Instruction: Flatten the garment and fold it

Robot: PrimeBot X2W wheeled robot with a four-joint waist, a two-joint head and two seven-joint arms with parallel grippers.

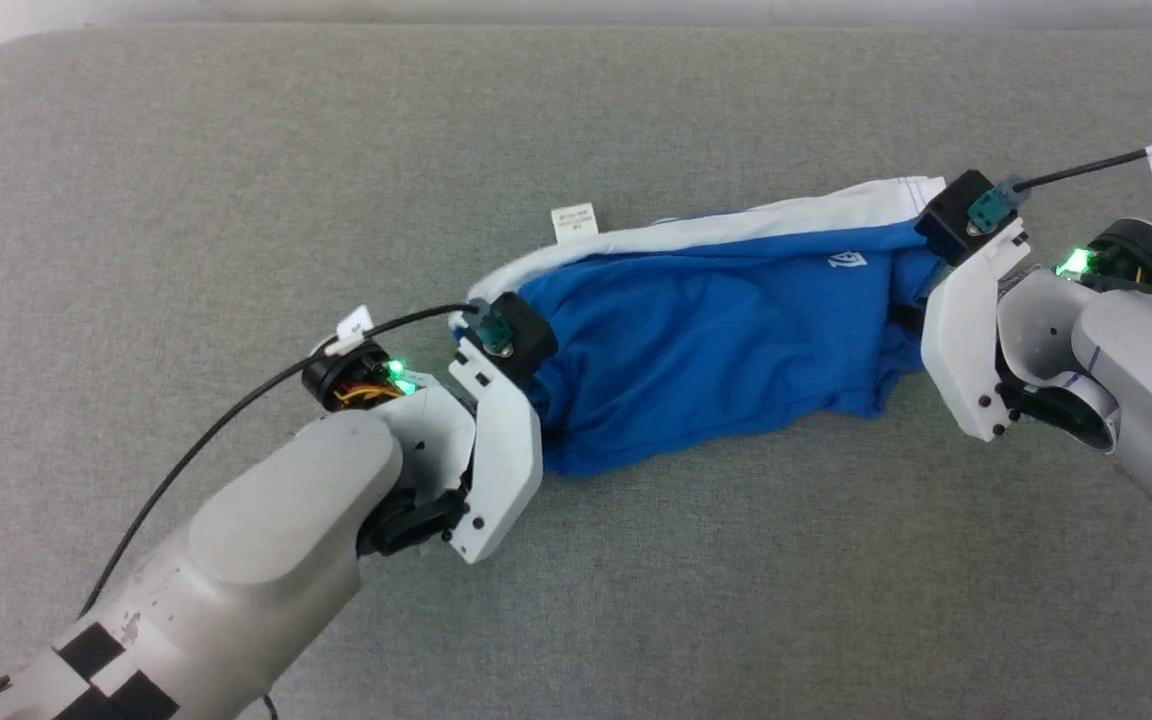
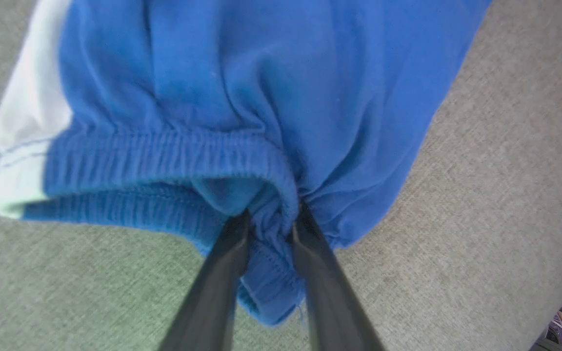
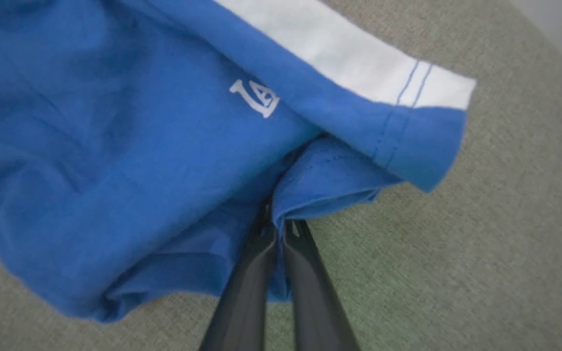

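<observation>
Blue shorts lying crumpled sideways on the grey fabric surface, white stripe on the far edge; left gripper is pinching the bunched waistband; right gripper, fingers pressed nearly together, nips a fold of leg hem at the other end.

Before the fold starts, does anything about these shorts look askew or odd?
Yes. The shorts lie crumpled in a slanted band on the grey surface, not flat. The waistband bunches in the left end effector, the hem in the right end effector.
</observation>
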